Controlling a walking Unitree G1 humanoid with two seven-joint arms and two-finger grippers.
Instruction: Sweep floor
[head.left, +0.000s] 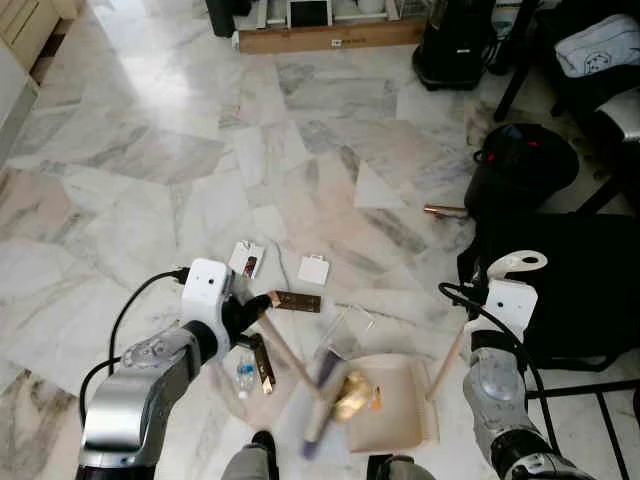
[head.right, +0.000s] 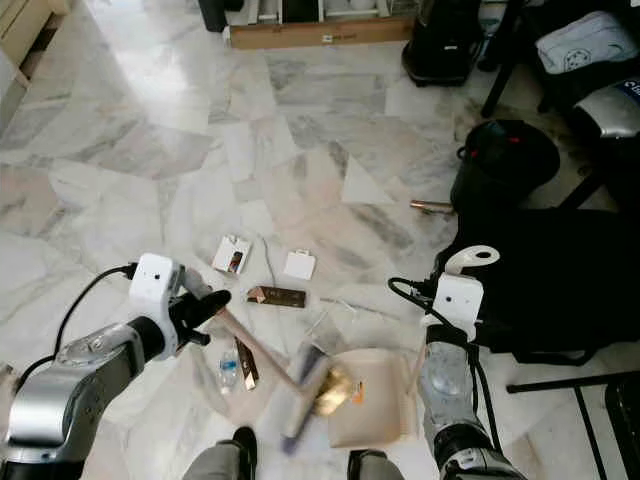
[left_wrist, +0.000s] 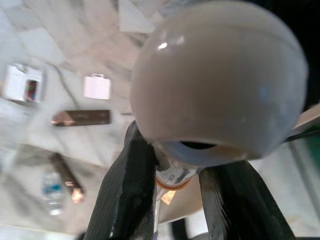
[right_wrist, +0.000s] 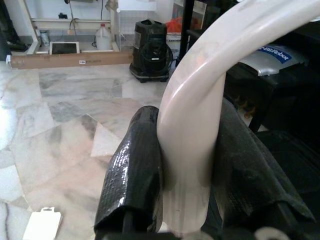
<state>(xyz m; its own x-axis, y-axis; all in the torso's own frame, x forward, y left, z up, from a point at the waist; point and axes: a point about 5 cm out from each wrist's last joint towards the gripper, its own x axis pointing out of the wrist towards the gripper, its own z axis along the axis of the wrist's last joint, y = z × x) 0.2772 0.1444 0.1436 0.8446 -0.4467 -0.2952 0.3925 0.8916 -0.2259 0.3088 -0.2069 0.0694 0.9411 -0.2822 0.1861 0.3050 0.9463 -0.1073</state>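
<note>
Marble floor (head.left: 150, 150), pale with grey veins, litter scattered across the middle. A white packet (head.left: 246, 259) with a dark patch lies beside a white card (head.left: 313, 270); just below them a brown wrapper (head.left: 297, 301). Nearer the robot, a small bottle (head.left: 245, 375) next to a second brown wrapper (head.left: 263, 362). A clear plastic piece (head.left: 347, 330) sits just above the beige dustpan (head.left: 395, 405), which rests flat with gold scraps (head.left: 352, 395) in it. A copper-coloured stick (head.left: 444, 210) lies beside the black bag (head.left: 520, 165).
</note>
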